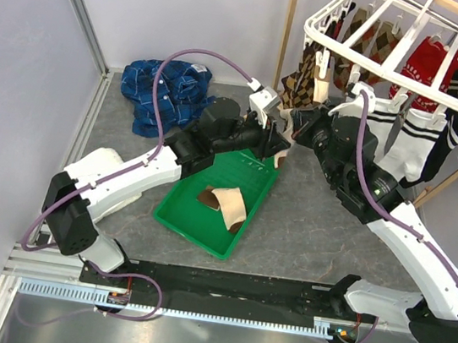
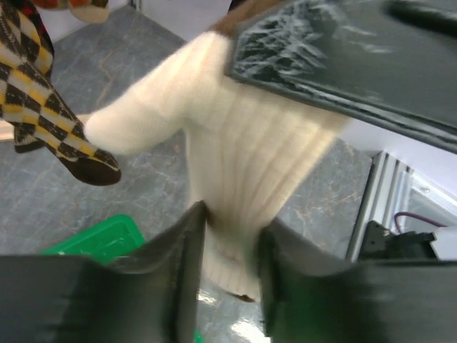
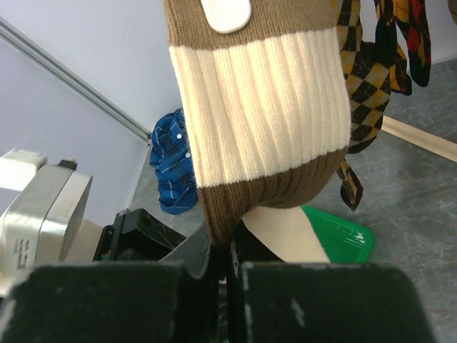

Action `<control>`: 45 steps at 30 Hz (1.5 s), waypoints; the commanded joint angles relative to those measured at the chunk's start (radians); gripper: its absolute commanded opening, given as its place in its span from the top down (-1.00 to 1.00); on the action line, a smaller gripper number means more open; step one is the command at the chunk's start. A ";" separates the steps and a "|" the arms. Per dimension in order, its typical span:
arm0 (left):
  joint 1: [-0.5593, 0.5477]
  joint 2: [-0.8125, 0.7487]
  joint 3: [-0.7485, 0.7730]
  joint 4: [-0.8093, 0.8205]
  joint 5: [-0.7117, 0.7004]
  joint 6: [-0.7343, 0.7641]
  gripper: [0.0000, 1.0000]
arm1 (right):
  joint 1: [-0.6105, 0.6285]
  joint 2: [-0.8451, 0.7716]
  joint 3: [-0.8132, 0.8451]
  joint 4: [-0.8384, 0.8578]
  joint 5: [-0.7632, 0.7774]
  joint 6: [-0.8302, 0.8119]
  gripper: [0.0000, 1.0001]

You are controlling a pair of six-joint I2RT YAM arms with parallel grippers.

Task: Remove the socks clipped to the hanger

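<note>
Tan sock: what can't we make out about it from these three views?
- Right wrist view: the tan sock is cut off by the top edge just above the clip. The right gripper, shut on the sock, hides its foot.
- Left wrist view: blur. Can't tell whether the left gripper pinches the sock or only flanks it.
- Top view: both grippers cover the sock. Its clip on the hanger can be seen.

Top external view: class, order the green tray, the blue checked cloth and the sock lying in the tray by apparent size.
Largest to smallest:
1. green tray
2. blue checked cloth
3. sock in the tray
</note>
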State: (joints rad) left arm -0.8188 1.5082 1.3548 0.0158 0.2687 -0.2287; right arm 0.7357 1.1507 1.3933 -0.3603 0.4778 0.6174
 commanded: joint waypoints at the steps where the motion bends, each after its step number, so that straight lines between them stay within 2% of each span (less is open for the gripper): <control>1: -0.003 -0.008 0.029 0.032 -0.048 0.006 0.80 | 0.002 -0.043 -0.010 0.006 -0.019 0.013 0.87; 2: -0.003 -0.020 0.026 0.030 -0.042 0.005 0.95 | 0.002 -0.046 -0.007 -0.009 -0.012 0.007 0.63; 5: -0.003 -0.043 0.007 0.013 -0.016 -0.009 0.97 | 0.001 -0.034 0.053 -0.110 -0.028 -0.030 0.45; 8: -0.003 -0.078 -0.020 -0.005 -0.005 -0.017 0.96 | 0.002 0.030 0.209 -0.278 -0.048 -0.041 0.21; 12: -0.003 -0.118 -0.040 -0.045 0.003 -0.018 0.96 | 0.001 0.061 0.395 -0.419 0.004 -0.074 0.00; 17: -0.003 -0.149 -0.071 -0.047 -0.016 -0.001 0.96 | 0.004 0.150 0.602 -0.494 0.041 -0.125 -0.17; 21: -0.005 -0.172 -0.100 -0.047 -0.063 0.012 0.97 | 0.011 0.247 0.817 -0.549 0.206 -0.151 -0.25; 26: -0.014 -0.192 -0.125 -0.043 -0.086 0.063 0.97 | 0.079 0.343 0.943 -0.528 0.352 -0.191 -0.30; 32: -0.039 -0.204 -0.148 -0.034 -0.169 0.107 0.96 | 0.221 0.432 0.978 -0.494 0.614 -0.265 -0.32; 35: -0.045 -0.213 -0.164 -0.022 -0.186 0.112 0.96 | 0.241 0.458 0.975 -0.477 0.708 -0.289 -0.33; 45: -0.083 -0.213 -0.180 -0.020 -0.197 0.121 0.97 | 0.243 0.530 0.978 -0.316 0.847 -0.429 -0.38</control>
State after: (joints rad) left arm -0.8848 1.3228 1.1854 -0.0425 0.0990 -0.1543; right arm 0.9779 1.6543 2.3363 -0.7731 1.2167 0.2794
